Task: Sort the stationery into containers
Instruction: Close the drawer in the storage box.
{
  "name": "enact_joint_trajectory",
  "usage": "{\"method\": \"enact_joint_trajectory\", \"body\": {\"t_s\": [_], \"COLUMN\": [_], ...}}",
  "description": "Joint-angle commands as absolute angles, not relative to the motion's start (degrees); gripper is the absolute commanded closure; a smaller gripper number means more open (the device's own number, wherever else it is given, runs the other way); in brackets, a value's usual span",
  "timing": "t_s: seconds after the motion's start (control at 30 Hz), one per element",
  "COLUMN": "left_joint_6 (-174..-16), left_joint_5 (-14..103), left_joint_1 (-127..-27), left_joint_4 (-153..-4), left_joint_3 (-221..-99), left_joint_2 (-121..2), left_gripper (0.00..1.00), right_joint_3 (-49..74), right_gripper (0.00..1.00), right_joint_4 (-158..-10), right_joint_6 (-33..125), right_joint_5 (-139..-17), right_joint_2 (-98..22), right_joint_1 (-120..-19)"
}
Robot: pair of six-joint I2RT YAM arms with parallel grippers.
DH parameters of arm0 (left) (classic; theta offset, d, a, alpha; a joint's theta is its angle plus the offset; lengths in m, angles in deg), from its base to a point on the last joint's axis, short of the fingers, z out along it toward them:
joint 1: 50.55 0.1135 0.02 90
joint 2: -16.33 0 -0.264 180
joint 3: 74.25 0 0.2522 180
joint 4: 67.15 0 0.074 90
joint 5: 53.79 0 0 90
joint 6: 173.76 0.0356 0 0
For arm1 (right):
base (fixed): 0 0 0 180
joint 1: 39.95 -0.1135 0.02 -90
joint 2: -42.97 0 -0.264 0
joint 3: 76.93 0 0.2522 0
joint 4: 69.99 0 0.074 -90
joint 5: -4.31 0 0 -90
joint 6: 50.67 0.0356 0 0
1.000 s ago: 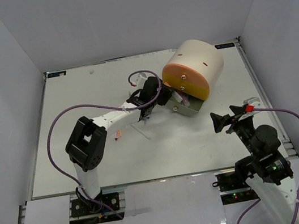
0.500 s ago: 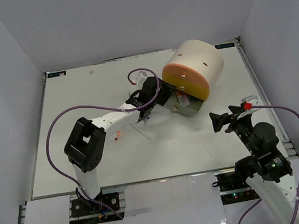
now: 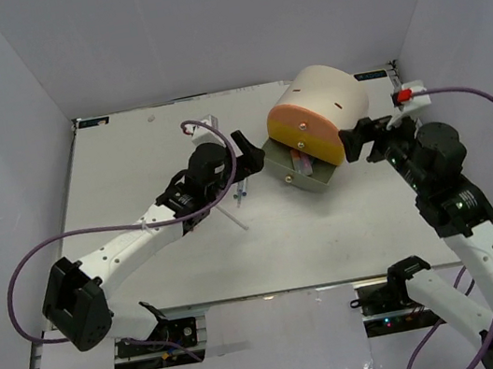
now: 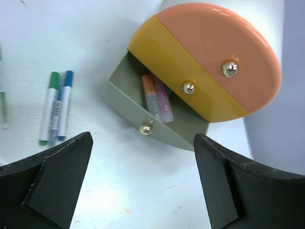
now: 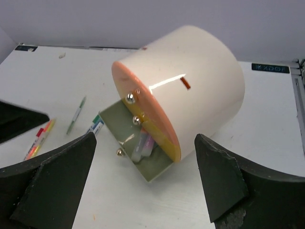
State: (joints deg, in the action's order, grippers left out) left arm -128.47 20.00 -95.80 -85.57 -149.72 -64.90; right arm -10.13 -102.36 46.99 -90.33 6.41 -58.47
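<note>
The cream organiser [image 3: 327, 100] lies on its side with its pink [image 4: 224, 52] and yellow [image 4: 181, 71] drawers shut. Its grey drawer [image 4: 126, 102] is pulled out and holds an orange and a purple marker [image 4: 157, 98], also seen in the right wrist view as markers [image 5: 144, 143]. My left gripper [image 3: 248, 151] hovers open and empty just left of that drawer [image 3: 312, 178]. My right gripper [image 3: 360, 142] stands open and empty at the organiser's right side. A green and a blue marker [image 4: 55, 107] lie on the table.
More stationery lies left of the organiser: a thin green pen [image 5: 76, 114], a yellow-red marker [image 5: 40, 138] and a long white pen [image 3: 231, 215]. White walls close the table on three sides. The left arm's purple cable [image 3: 121, 229] loops over the table.
My left gripper opened wide and drew back left from the grey drawer as the arm stretched out. The right arm rose and swung from the near right to the organiser's right side.
</note>
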Motion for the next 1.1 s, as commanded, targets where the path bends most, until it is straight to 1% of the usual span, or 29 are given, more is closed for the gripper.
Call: {"method": "enact_joint_trajectory", "body": {"t_s": [0.0, 0.07, 0.13, 0.27, 0.3, 0.37, 0.43, 0.47, 0.53, 0.67, 0.77, 0.87, 1.07], "left_joint_6": [-117.26, -114.10, -112.07, -109.51, -109.16, -108.81, -108.02, -107.84, -106.88, -106.00, -105.38, -104.68, -104.85], "left_joint_5": [18.19, 19.42, 20.82, 24.78, 26.35, 27.59, 29.09, 29.44, 30.93, 33.31, 34.80, 35.60, 36.21], "left_joint_1": [-95.55, -95.11, -94.67, -93.61, -93.44, -92.82, -92.47, -92.47, -92.38, -92.38, -92.38, -92.38, -92.38], "left_joint_4": [-84.96, -84.16, -83.46, -77.58, -76.61, -73.98, -72.22, -71.68, -69.93, -65.97, -63.69, -62.89, -57.71], "left_joint_3": [-145.24, -142.61, -141.02, -136.10, -134.35, -133.10, -132.13, -132.04, -132.04, -132.31, -134.23, -137.49, -139.78], "left_joint_2": [-60.58, -59.70, -58.82, -58.37, -58.46, -59.25, -60.56, -61.09, -62.41, -66.45, -71.97, -75.59, -82.36], "left_gripper": [0.02, 0.02, 0.02, 0.02, 0.02, 0.02, 0.02, 0.02, 0.02, 0.02, 0.02, 0.02, 0.02], "right_joint_3": [-1.05, 2.55, 8.79, 19.34, 21.27, 26.72, 32.16, 33.84, 38.58, 43.25, 44.67, 45.37, 45.20], "right_gripper": [0.10, 0.10, 0.10, 0.10, 0.10, 0.10, 0.10, 0.10, 0.10, 0.10, 0.10, 0.10, 0.10], "right_joint_4": [-104.23, -104.05, -104.05, -103.88, -103.88, -103.79, -103.79, -103.79, -103.61, -102.56, -100.81, -98.87, -96.24], "right_joint_6": [45.31, 44.60, 43.72, 44.07, 44.33, 45.39, 46.53, 46.88, 47.76, 48.12, 48.64, 48.21, 46.80], "right_joint_5": [-92.54, -93.42, -94.30, -90.62, -88.00, -84.39, -78.24, -76.48, -72.78, -67.59, -62.24, -58.99, -55.28], "right_joint_2": [-4.10, -8.16, -14.23, -24.16, -27.75, -31.28, -38.21, -38.24, -42.80, -49.22, -54.48, -58.18, -63.90], "right_joint_1": [-58.76, -58.67, -58.06, -55.34, -53.50, -51.38, -47.80, -46.64, -43.39, -39.96, -36.09, -35.03, -34.76]}}
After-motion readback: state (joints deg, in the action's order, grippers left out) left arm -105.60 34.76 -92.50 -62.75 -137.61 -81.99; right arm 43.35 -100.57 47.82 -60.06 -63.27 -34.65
